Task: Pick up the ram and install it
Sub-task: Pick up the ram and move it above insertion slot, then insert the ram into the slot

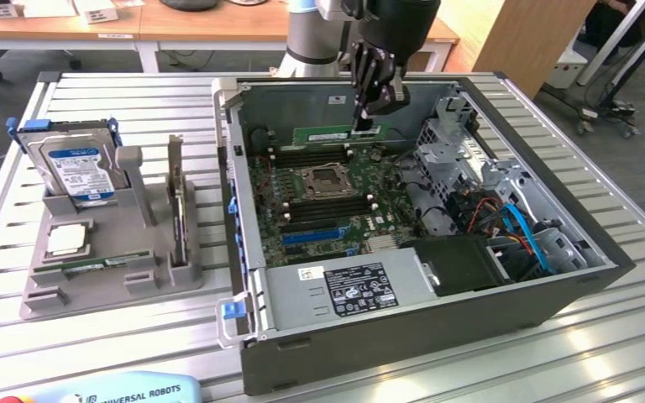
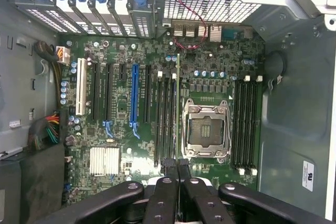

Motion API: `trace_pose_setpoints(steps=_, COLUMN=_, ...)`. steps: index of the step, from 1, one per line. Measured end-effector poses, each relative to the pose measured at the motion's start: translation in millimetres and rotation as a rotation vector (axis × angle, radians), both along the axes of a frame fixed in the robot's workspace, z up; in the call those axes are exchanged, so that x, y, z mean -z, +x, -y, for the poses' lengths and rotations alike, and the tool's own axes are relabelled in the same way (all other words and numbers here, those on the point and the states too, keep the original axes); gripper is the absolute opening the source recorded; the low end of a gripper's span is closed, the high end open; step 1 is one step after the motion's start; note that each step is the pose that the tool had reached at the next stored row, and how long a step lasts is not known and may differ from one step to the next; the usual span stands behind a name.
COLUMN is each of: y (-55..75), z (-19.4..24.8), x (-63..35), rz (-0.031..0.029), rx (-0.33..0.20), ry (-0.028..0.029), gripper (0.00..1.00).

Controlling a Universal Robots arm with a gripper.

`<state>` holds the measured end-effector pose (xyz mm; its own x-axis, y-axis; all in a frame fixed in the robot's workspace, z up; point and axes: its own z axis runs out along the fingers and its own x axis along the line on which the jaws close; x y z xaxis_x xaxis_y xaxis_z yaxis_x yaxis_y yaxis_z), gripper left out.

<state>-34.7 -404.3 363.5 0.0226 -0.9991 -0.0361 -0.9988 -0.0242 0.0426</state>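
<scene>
The end effector (image 1: 368, 124) hangs in the upper middle of the exterior view, reaching down into the open computer case (image 1: 412, 344). It is clenched on the ram (image 1: 338, 133), a narrow green stick with a pale label. The stick lies level and lengthwise along the far side of the motherboard (image 1: 322, 206), and most of its length juts out from the fingers toward the exterior view's left.

In the wrist view the black fingers (image 2: 169, 167) pinch the ram (image 2: 178, 98). It appears edge-on as a thin line running over the motherboard (image 2: 121, 77), alongside the black memory slots (image 2: 165, 119) next to the empty CPU socket (image 2: 206, 129). Its lower edge does not touch a slot.

On the left of the exterior view, a grey fixture (image 1: 132, 277) stands on the slatted metal table (image 1: 110, 336). It holds a silver hard drive (image 1: 73, 164) with a blue label, standing upright, and a small square CPU chip (image 1: 68, 239) lying flat below it in the frame. A power supply (image 1: 345, 290) with a printed label occupies the near corner of the case.
</scene>
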Motion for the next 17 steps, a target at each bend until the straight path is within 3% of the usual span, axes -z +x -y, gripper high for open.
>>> trace_pose_setpoints(steps=13, y=5.1, z=0.0, x=0.2, rz=0.0000, rx=0.002, ry=0.0000, gripper=0.12)
trace_pose_setpoints(steps=17, y=5.1, z=1.8, x=0.2, rz=0.0000, rx=0.002, ry=0.0001, gripper=0.12)
